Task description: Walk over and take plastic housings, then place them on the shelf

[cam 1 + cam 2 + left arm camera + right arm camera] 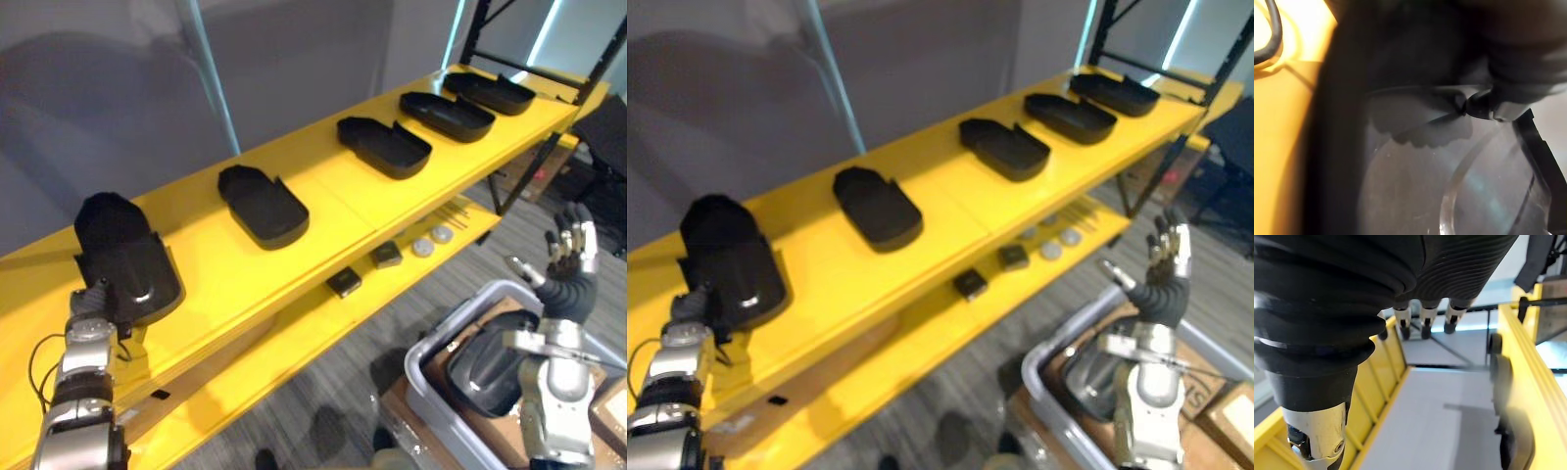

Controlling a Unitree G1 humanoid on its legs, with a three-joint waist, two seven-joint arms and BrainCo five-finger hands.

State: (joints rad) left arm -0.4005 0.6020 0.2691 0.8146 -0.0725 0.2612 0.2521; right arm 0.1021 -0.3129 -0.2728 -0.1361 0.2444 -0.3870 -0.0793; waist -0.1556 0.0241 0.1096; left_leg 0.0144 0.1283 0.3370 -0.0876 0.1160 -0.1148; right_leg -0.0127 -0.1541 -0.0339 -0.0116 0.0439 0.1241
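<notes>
**Q:** Where is the nearest housing, and which way does it run?

**A:** It is on the top shelf, at the robot's left. Its long axis runs from the front edge back toward the grey wall, with the glossy end close to that edge.

**Q:** And the hands?

**A:** The left hand is against the housing's near end. Its fingers are hidden there, so I cannot tell whether they grip it. The right hand is raised with its fingers straight and spread, holding nothing. It is above a grey bin that holds another housing.

**Q:** What room is there along the shelf?

**A:** The second housing, third housing, fourth housing and fifth housing lie hollow side up, each also crosswise. They are apart from one another. A bare yellow strip separates the first two, and bare board runs along the front edge.
</notes>
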